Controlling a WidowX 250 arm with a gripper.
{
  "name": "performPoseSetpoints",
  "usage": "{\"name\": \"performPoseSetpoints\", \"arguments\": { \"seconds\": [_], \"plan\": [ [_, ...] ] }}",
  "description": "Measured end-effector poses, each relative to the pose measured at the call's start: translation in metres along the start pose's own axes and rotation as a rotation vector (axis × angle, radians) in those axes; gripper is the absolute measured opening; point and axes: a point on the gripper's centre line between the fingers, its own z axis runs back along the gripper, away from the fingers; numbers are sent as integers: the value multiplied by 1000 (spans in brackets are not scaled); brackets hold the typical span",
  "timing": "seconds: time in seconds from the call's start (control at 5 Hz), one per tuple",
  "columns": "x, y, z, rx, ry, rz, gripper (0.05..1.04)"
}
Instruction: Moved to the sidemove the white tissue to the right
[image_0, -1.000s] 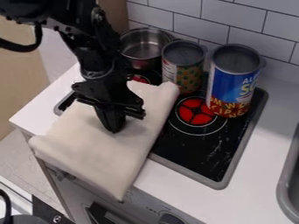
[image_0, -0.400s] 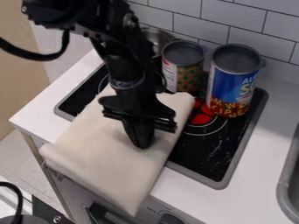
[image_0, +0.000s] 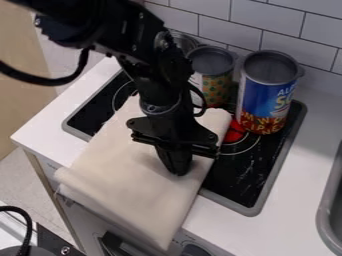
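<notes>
My gripper (image_0: 178, 169) points down at the right part of the white tissue (image_0: 127, 185), its fingers together and shut on the cloth. The tissue is a wide off-white cloth lying at a slant across the middle of the black stove. Its near end hangs over the counter's front edge, and its far right corner lies close to the red burner. Part of the cloth's upper area is hidden behind the arm.
A patterned can (image_0: 217, 82) and a larger blue can (image_0: 267, 97) stand at the back of the stove (image_0: 234, 182). Behind the arm is a metal pot (image_0: 184, 41). A sink (image_0: 327, 215) lies at the right edge, and a tiled wall rises behind.
The gripper has moved right and slightly toward the front, and the white tissue has slid the same way. More of the stove's left side is uncovered, and the red burner is partly covered.
</notes>
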Motion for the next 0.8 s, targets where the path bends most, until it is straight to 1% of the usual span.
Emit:
{"name": "performPoseSetpoints", "arguments": {
  "seconds": [0.2, 0.4, 0.6, 0.8],
  "plan": [
    [3, -1, -3, -14, -32, 17, 52],
    [1, -8, -6, -25, -31, 3, 52],
    [0, -20, -5, -24, -22, 0, 52],
    [-9, -37, -5, -34, 20, 1, 52]
  ]
}}
